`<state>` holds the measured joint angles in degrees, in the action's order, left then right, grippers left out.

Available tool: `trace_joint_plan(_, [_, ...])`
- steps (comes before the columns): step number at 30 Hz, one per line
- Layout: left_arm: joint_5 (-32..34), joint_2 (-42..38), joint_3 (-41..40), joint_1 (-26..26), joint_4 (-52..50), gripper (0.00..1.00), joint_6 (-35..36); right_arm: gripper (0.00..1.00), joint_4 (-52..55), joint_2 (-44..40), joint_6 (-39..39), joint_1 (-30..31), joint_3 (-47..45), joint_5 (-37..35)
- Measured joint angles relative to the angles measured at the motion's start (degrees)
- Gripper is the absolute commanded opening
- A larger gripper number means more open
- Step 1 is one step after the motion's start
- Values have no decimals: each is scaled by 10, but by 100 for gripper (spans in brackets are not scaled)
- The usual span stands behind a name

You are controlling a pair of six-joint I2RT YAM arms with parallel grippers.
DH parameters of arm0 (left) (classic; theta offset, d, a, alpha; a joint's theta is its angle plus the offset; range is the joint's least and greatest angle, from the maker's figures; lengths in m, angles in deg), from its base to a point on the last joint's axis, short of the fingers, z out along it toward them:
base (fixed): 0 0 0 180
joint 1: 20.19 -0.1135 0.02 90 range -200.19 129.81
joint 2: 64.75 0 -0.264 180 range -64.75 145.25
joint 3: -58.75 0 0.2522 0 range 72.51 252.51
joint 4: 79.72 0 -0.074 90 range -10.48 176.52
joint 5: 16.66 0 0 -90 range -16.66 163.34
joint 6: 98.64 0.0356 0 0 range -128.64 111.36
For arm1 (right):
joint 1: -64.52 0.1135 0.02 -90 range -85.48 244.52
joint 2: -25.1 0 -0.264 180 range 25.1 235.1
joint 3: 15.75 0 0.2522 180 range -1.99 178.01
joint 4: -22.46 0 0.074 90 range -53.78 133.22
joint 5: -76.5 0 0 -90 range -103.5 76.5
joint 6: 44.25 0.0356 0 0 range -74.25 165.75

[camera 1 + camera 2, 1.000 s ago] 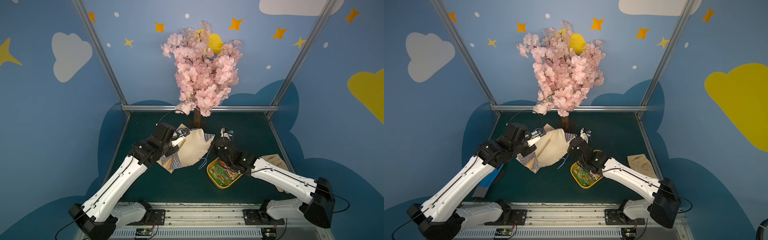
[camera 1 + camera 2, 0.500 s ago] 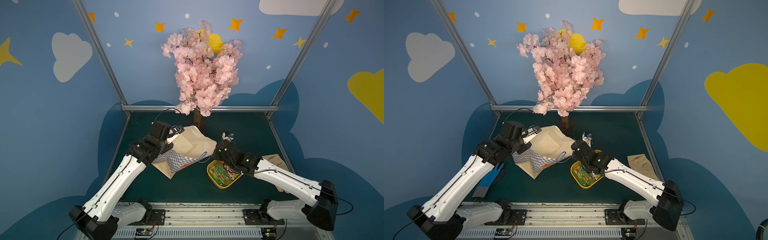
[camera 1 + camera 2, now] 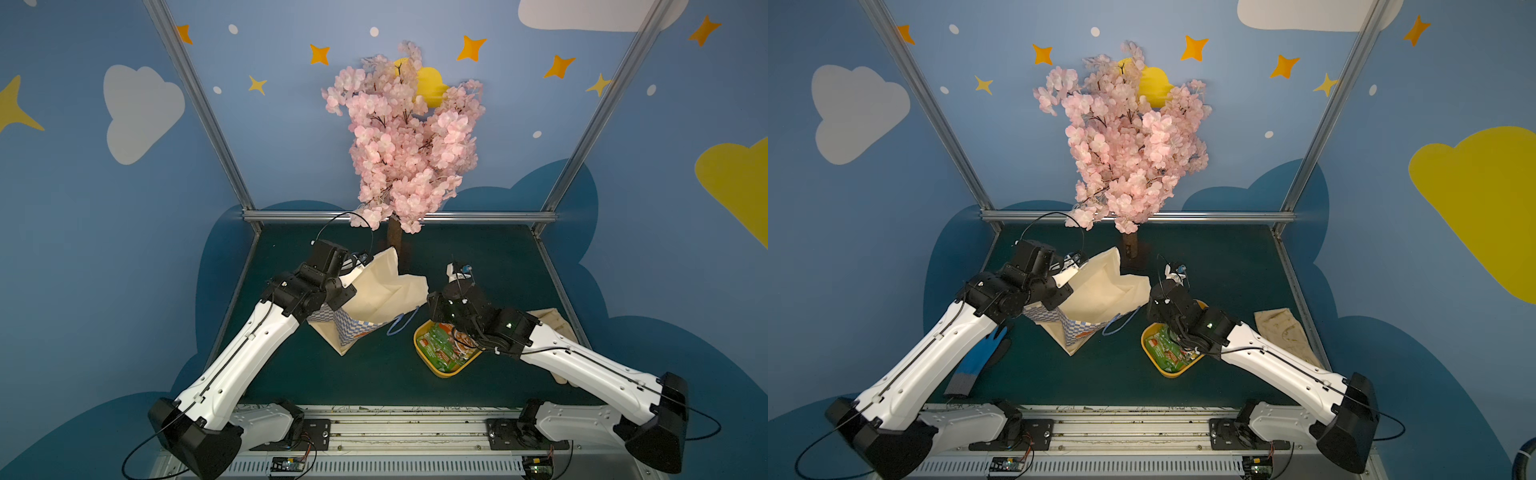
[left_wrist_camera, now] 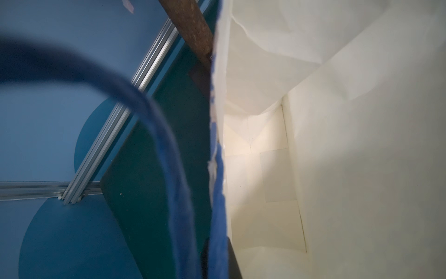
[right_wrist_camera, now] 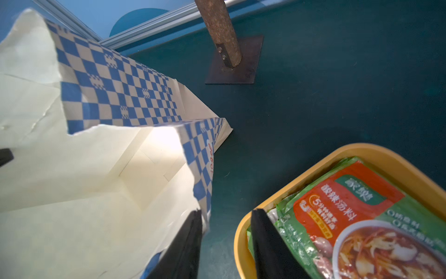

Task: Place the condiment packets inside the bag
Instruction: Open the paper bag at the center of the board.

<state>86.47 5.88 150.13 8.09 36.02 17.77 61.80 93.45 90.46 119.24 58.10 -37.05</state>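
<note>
Two arms are seen reaching in over a dark green table (image 3: 374, 386). Farthest left, a blue glove (image 3: 980, 361) is seen lying flat on the table in a top view, partly hidden under the left arm. Next, the left gripper (image 3: 360, 267) is clamped shut on the far rim of the bag (image 3: 376, 297), beside a blue cord handle (image 4: 159, 137). The bag is held tilted, with its mouth open upward and toward the right arm, and its cream inside is shown in the left wrist view. Just behind the bag, the brown trunk (image 3: 394, 239) of a pink blossom tree is fixed upright. To the right of the bag, the right gripper (image 5: 226, 246) is held with its jaws apart and the table seen between them. One finger is placed just beside the bag's near rim, the other over the edge of a yellow tray (image 3: 441, 372). The condiment packets (image 3: 442, 347) are stacked inside that tray, with a noodle bowl pictured on the top one. Farthest right, a beige cloth (image 3: 552, 320) is seen crumpled near the table's edge.
</note>
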Motion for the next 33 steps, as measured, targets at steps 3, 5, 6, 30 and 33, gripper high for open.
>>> trace_joint_plan(3, [-29, 10, 29, -4, -22, 3, -27, 59, 7, -8, -5, 0, 12, -2])
trace_joint_plan(5, [-52, 21, 55, -16, -40, 3, -51, 68, 14, -25, -3, 6, 24, -14])
trace_joint_plan(6, [-62, 26, 68, -24, -48, 3, -63, 71, 16, -35, -1, 9, 26, -23])
trace_joint_plan(30, [-287, 35, 124, -132, -139, 3, -315, 89, -3, -92, -7, 99, 34, -118])
trace_joint_plan(33, [-307, 24, 127, -132, -135, 3, -328, 89, -5, -92, -7, 99, 34, -120])
